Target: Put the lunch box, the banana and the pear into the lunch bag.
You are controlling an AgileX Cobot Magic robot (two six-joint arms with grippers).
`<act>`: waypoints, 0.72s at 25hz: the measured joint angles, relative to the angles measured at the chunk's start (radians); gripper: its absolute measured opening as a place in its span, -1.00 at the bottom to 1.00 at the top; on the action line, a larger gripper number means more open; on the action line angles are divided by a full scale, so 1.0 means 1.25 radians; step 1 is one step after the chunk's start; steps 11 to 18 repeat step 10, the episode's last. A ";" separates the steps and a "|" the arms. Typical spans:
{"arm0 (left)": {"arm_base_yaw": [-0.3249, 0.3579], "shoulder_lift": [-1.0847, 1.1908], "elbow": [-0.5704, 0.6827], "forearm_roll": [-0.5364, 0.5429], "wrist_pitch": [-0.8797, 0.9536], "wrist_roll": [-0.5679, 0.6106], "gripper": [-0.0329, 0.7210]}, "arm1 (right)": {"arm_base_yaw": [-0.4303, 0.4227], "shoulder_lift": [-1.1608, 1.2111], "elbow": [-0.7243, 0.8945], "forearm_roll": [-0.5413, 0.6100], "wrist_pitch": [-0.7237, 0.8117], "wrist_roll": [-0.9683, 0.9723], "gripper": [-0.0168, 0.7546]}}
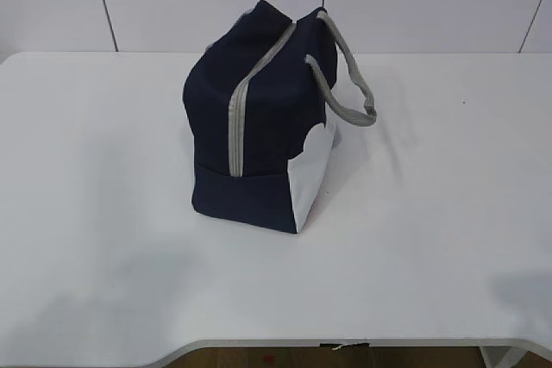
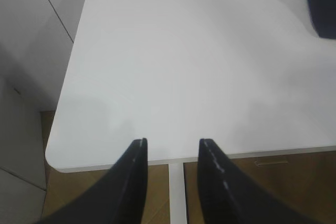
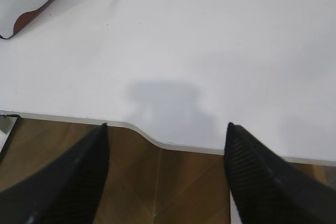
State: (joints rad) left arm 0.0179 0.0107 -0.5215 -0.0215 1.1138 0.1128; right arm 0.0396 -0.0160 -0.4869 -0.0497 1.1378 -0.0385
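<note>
navy fabric marks the lunch bag (image 1: 259, 127), which stands alone near the middle of the counter (image 1: 103, 213), a little toward the far edge, its white end panel turned to the near right and its grey strap handle looped out to the right. the grey zipper (image 1: 237, 118) runs up the side facing the near edge and looks drawn closed along the length that shows. no lunch box, banana or pear lies anywhere on the counter; whether they are inside the bag cannot be told, since nothing of its interior shows.

judging from that, the task looks to be at its very end, with the bag zipped and set down, though a closed bag at the start is not ruled out.

the left end effector (image 2: 172, 148) hangs over the near left edge of the counter, jaws partly apart and empty, with only a dark corner of the bag at the far right of its view. the right end effector (image 3: 165, 129) hangs over the near right edge, jaws wide apart and empty, well clear of the bag.

if items remain to be packed, the next move calls for reopening the zipper; otherwise both arms need only stay clear.
</note>
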 joint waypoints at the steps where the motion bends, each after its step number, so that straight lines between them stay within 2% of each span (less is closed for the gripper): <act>1: 0.000 0.000 0.000 0.000 0.000 0.000 -0.26 | 0.000 0.000 0.000 0.000 0.000 0.000 0.46; 18: 0.000 0.000 0.000 0.000 0.000 0.000 -0.26 | 0.000 0.000 0.000 0.000 0.000 0.001 0.46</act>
